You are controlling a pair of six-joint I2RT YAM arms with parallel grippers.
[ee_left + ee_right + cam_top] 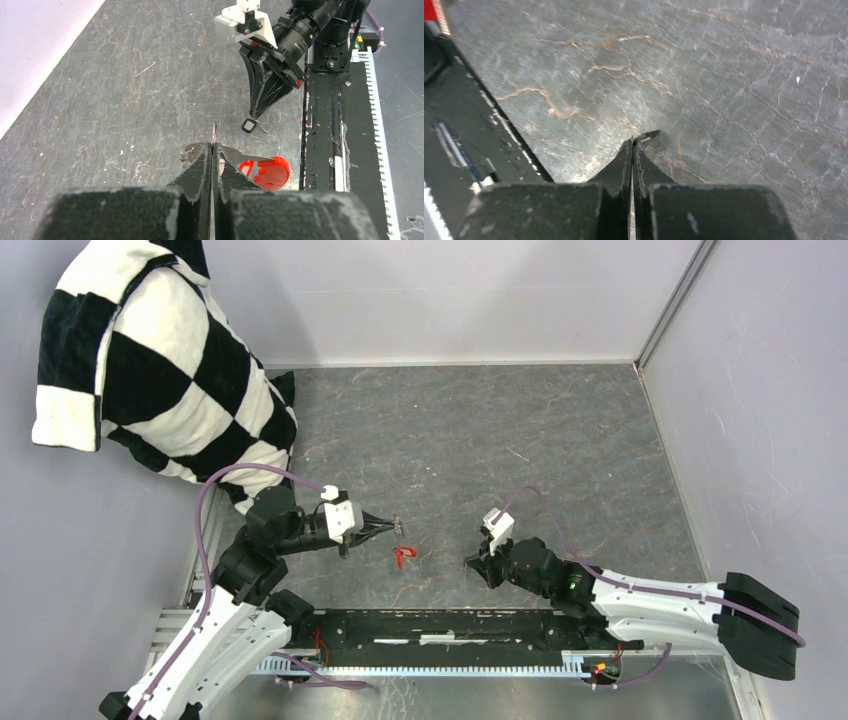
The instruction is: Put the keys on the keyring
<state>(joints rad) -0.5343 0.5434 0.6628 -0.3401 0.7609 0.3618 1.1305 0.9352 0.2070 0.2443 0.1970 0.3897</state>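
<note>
Top left, at ten o'clock on the grey stone-patterned table [480, 430], the big black-and-white checked pillow [160, 370] slumps against the wall. Now the arms. The white-and-black left arm [225, 625] climbs from its base, folds at the elbow and sends its forearm low and level towards three o'clock. The white-and-black right arm [650, 600] stretches in long and flat from the four o'clock corner, its wrist pitched down towards nine o'clock. The two sets of tips face each other, apart. The left gripper [390, 527] is clamped tight on the thin silvery metal keyring [215, 132]. From its wrist camera the ring shows edge-on, poking straight out past the fingertips to twelve o'clock. Hanging off it, at five o'clock from those tips, the elongated bright red plastic fob [265, 172] is in the air above the table. In that view its long axis runs nine to three, rounded end at three. The right gripper [468, 561] is closed too, tips down at the tabletop. It pinches the tiny black-headed key [248, 125] at the very ends of its fingers. In the left wrist view the head sits under the tips and the short silvery blade angles off towards four o'clock.
</note>
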